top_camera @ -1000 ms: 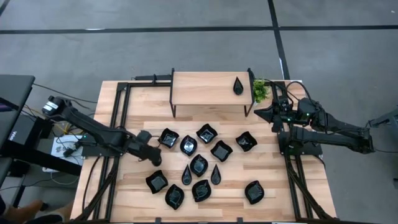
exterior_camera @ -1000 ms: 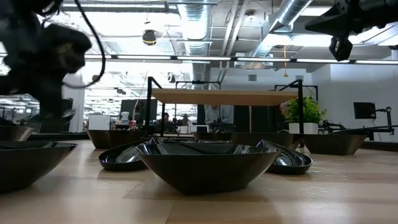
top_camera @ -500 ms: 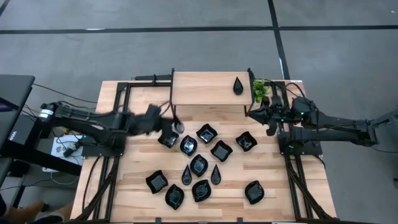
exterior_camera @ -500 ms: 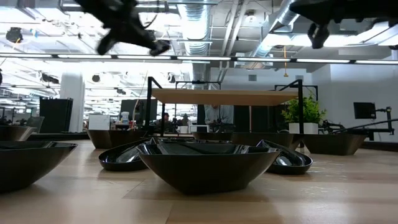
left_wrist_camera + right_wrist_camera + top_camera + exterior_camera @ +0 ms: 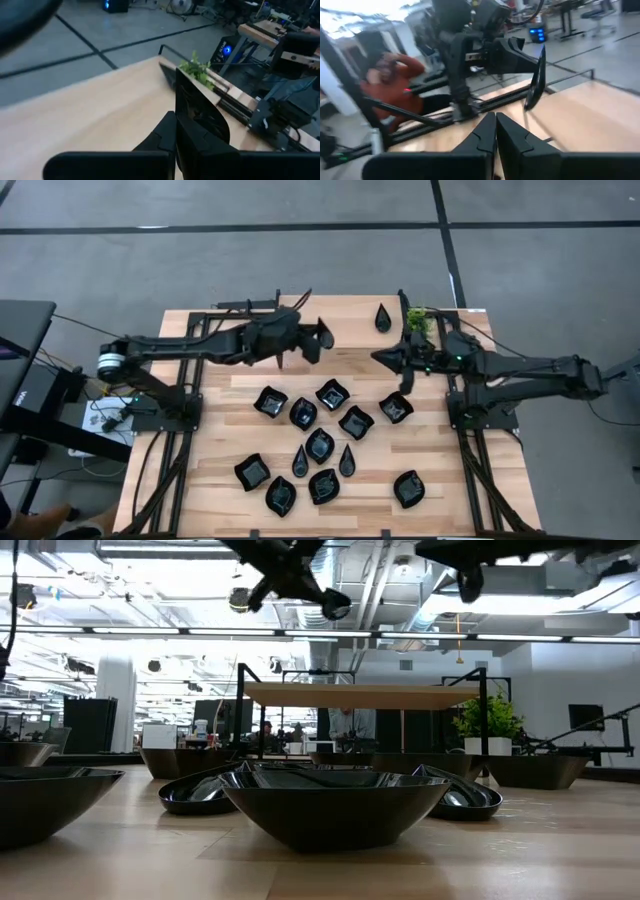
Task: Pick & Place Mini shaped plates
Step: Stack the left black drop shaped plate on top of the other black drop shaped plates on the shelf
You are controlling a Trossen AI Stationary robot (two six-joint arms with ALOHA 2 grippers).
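The left gripper (image 5: 322, 340) hung over the raised shelf (image 5: 350, 330), pinching a mini plate (image 5: 536, 77) edge-on; both wrist views showed its long axis upright. At three o'clock, the right gripper (image 5: 382, 358) was closed, empty.

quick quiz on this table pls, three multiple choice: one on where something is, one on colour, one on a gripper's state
1. Where is the plant?
A. at the shelf end nearest the right arm
B. among the plates mid-table
C. at the table's near edge

2. What colour are the plates?
A. white
B. black
C. green

3. What is the left gripper doing?
A. open over the floor
B. shut on nothing, resting on the table
C. shut on a plate above the shelf

Answers: A, the plant sits beside the shelf on the right arm's side. B, the plates are glossy black. C, the left gripper pinches a plate edge-on over the shelf.
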